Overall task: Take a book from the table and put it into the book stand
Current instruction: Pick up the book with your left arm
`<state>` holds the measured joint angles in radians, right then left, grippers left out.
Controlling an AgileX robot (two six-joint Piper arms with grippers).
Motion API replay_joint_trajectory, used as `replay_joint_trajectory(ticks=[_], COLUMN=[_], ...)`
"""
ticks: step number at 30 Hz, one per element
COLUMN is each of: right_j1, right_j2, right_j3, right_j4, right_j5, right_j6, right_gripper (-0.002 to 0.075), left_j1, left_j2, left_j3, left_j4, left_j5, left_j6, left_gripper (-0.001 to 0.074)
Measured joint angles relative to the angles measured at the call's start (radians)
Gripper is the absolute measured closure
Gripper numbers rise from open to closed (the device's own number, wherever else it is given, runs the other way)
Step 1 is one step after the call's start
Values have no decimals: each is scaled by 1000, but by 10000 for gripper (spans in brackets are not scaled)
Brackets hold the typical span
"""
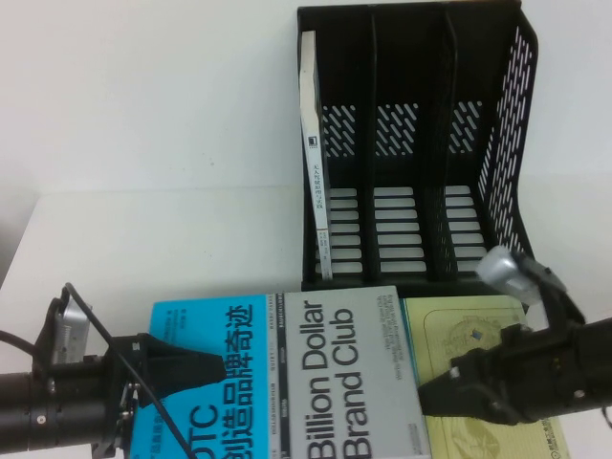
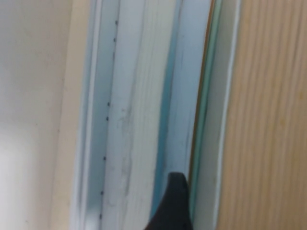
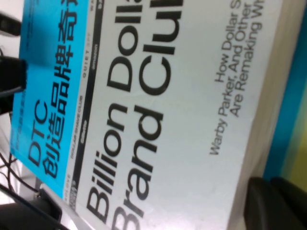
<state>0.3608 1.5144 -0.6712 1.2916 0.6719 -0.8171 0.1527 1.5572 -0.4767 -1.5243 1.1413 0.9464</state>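
Left gripper [image 1: 196,368]: jaws apart, straddling the book's [image 1: 316,368] blue edge, not clamped. Right gripper [image 1: 432,394] at the grey edge; jaw state unclear. Book lies flat on the table [image 1: 143,229], overlapping a yellow book [image 1: 478,335], near the book stand [image 1: 421,143]. Risk: one-sided squeeze slides or pivots it.

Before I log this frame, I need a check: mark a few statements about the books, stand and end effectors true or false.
1. The blue-and-grey book stands in the stand. False: it lies flat on the table.
2. A thin white-spined book stands in the stand's left compartment. True.
3. The left end effector is at the book's blue end. True.
4. The right end effector is inside the stand. False: it is at the book's grey end.
5. A yellow book lies under the blue-and-grey one. True.
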Motion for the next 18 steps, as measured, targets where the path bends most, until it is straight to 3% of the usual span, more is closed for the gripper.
replay_joint_trajectory(ticks=[5, 10, 13, 15, 18], right_j1=[77, 94, 94, 94, 84], right_j2=[0, 0, 0, 0, -2], right_j3=[0, 0, 0, 0, 0], right_j4=[54, 62, 55, 47, 29], right_j5=[-66, -85, -85, -87, -79], right_j6=[-51, -60, -61, -61, -61], right_gripper=[729, 729, 729, 729, 729], left_j1=[0, 0, 0, 2, 2], left_j2=[0, 0, 0, 0, 0], left_j3=[0, 0, 0, 0, 0], left_j4=[4, 0, 0, 0, -24], left_j5=[-16, -24, -32, -41, -38], left_j6=[26, 41, 47, 47, 61], left_gripper=[141, 150, 233, 354, 375])
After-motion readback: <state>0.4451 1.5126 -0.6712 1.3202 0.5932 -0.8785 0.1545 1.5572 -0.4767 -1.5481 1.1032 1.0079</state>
